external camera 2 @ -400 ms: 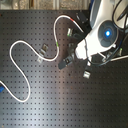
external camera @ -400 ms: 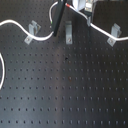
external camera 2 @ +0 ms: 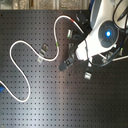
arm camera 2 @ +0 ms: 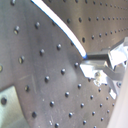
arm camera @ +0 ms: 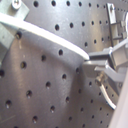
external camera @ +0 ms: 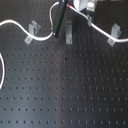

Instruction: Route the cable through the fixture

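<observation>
The white cable (external camera: pixel 15 23) runs from the first exterior view's left past a small metal fixture (external camera: pixel 32 31) and curves up to my gripper (external camera: pixel 59 33). A second fixture (external camera: pixel 68 32) stands just beside the gripper. In the second exterior view the cable (external camera 2: pixel 17 47) snakes across the board, with a green band (external camera 2: pixel 58 45) and a red band (external camera 2: pixel 75 20) on it. My gripper (external camera 2: pixel 63 66) hangs low over the board. Both wrist views show the cable (arm camera: pixel 45 35) (arm camera 2: pixel 60 25) ending between the fingers of my gripper (arm camera: pixel 90 64) (arm camera 2: pixel 88 60), which is shut on it.
The black perforated board (external camera: pixel 65 90) fills the scene. Two more metal fixtures (external camera: pixel 115 34) (external camera: pixel 90 20) stand at the first exterior view's right, with another stretch of white cable running past them. The robot's white arm (external camera 2: pixel 102 35) looms over the second exterior view's right.
My gripper has moved only very slightly sideways, carrying the cable with it. The rest of the cable lies as before.
</observation>
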